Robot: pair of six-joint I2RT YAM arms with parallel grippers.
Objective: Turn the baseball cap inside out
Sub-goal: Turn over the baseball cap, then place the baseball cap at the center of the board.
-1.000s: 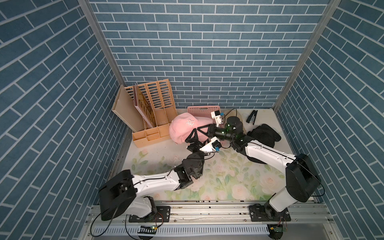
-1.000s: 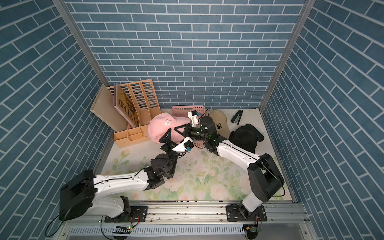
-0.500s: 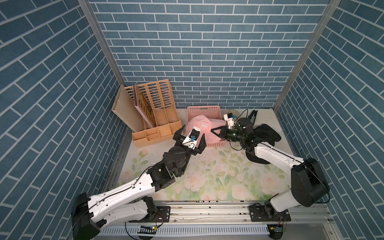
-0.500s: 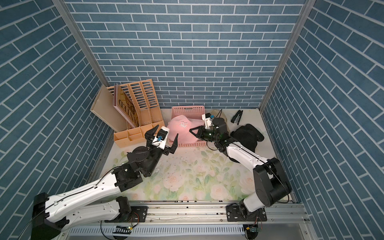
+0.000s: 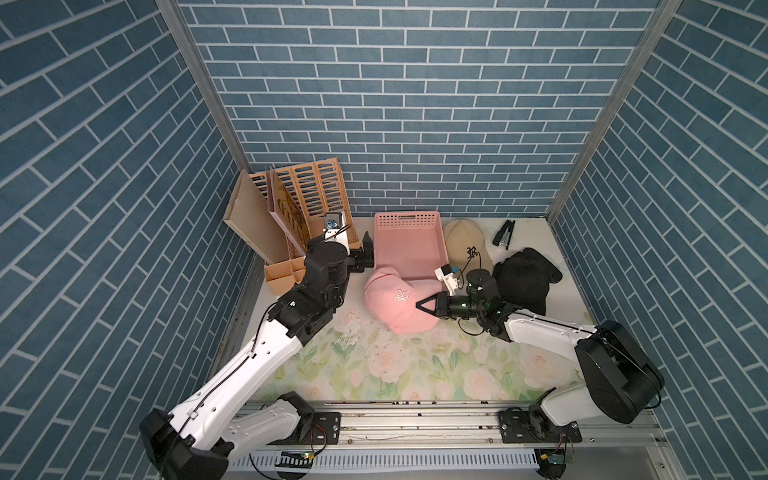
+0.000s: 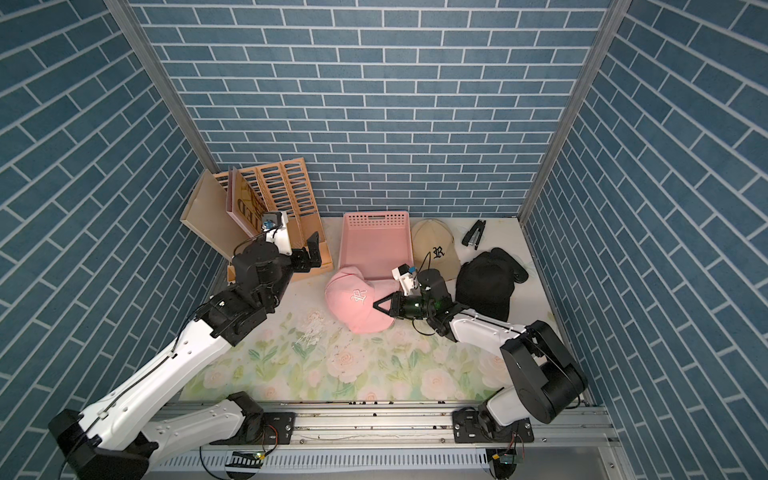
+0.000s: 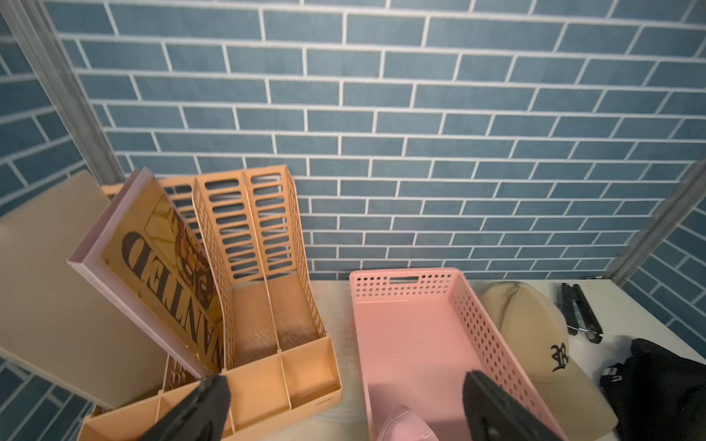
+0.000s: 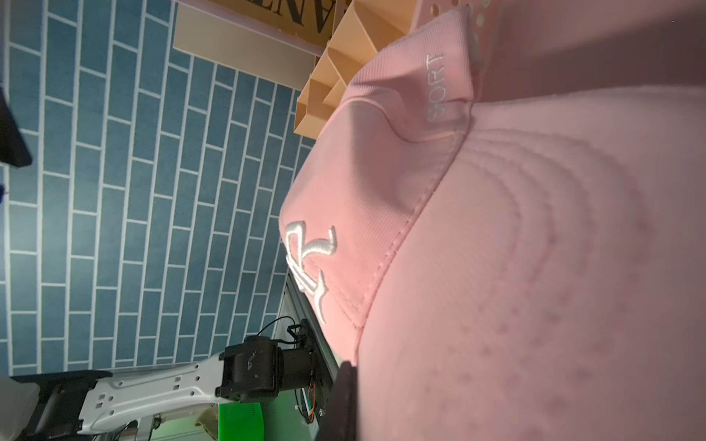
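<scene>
Both top views looked down on everything, left wrist faced out past left claw (image 7: 344, 382), right wrist hugged pink cap (image 8: 535, 267).

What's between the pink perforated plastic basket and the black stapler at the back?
A beige fabric baseball cap with black embroidery sits between them, close beside the basket. It shows in both top views.

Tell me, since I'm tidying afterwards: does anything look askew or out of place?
The WANTED book leans crooked in the orange file rack. The pink cap, pinched by the right gripper, is held up in the air in front of the pink tray's near edge.
</scene>
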